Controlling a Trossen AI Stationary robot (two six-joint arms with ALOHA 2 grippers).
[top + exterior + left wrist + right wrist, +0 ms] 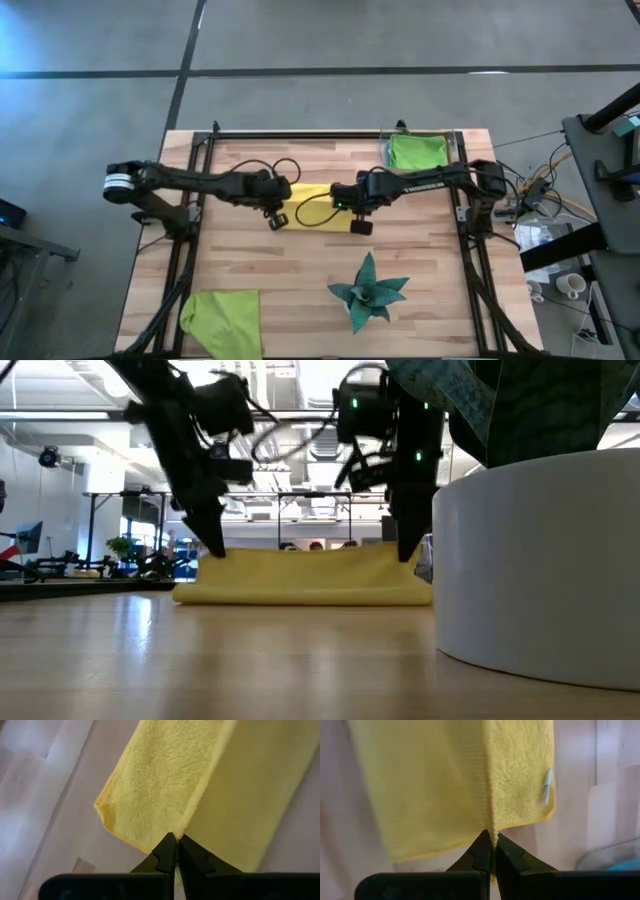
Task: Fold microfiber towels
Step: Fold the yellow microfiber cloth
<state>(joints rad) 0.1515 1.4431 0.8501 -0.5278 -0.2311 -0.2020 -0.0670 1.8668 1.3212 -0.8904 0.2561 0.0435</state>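
A yellow microfiber towel [312, 205] lies doubled over at the middle of the wooden table. Its lower layer rests on the table, and its upper layer [310, 565] is raised a little between my two grippers. My left gripper [277, 218] is shut on the towel's left end, and my right gripper [358, 226] is shut on its right end. A lime green towel [222, 318] lies crumpled at the near left corner. Another lime green towel [417, 152] lies in a clear bin at the far right. My left gripper pinches the corner of the raised layer [176, 834] between its two fingertips, slanting down from above. The hemmed edge runs away from the fingers. That layer is lifted slightly; the rest of the towel lies on the table. My right gripper pinches the raised layer's other corner [492, 831] at the hem between its two fingertips, pointing steeply down. The fluffy side and the smoother side show on either side of the held edge. The layer below stays on the table [300, 598].
A dark teal spiky star-shaped object [370, 292] stands in a white pot [540, 580] at the near right, close to the towel's right end. Black frame rails [200, 160] run along the table's left, right and far sides. Bare wood lies in front of the towel.
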